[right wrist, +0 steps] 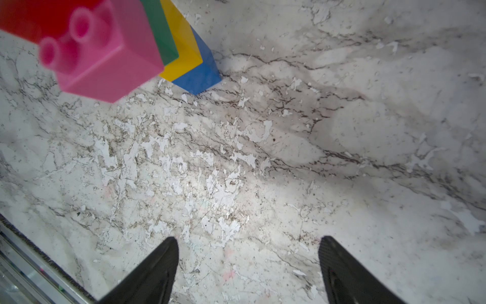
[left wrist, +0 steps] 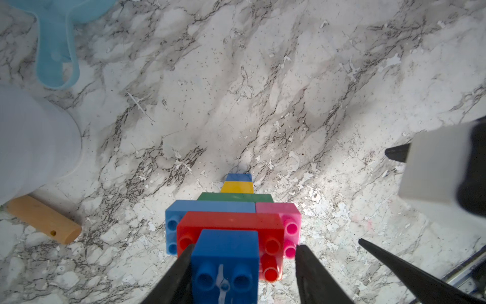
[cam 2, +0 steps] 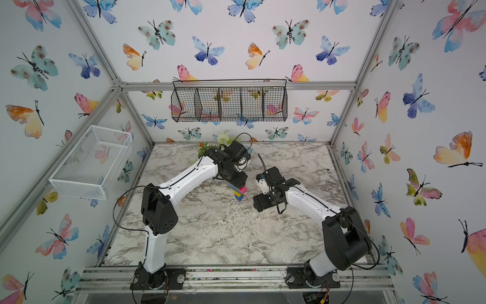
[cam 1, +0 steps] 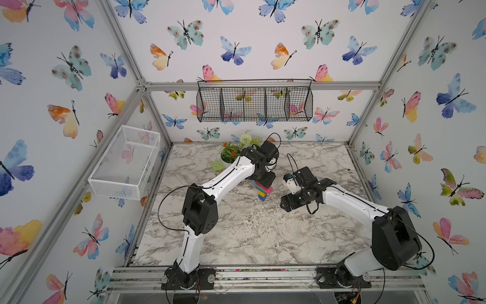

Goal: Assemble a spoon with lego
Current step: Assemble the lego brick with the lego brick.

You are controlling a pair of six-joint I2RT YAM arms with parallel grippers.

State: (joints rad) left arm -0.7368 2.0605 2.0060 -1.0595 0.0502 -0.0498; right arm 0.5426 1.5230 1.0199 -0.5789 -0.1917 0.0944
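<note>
The spoon (cam 1: pixel 263 191) (cam 2: pixel 239 192) stands upright on the marble table in both top views. From the base up it is blue, yellow, green, then light blue and pink side by side, then red. A dark-blue lego brick (left wrist: pixel 224 263) sits on top. My left gripper (left wrist: pixel 246 247) (cam 1: pixel 264 181) is over that top brick and open: one finger touches its side, the other stands apart from it. My right gripper (right wrist: pixel 248 239) (cam 1: pixel 285 204) hovers open over bare marble to the right of the spoon (right wrist: pixel 110 47), holding nothing.
A pale-blue dish (left wrist: pixel 56 52), a wooden handle (left wrist: pixel 44 219) and a white pot (left wrist: pixel 34 142) lie near the left arm. A potted plant (cam 1: pixel 230 154) and green rake (cam 1: pixel 217 165) sit at the back. A white mesh basket (cam 1: pixel 123 163) and black wire basket (cam 1: pixel 255 101) hang on the walls.
</note>
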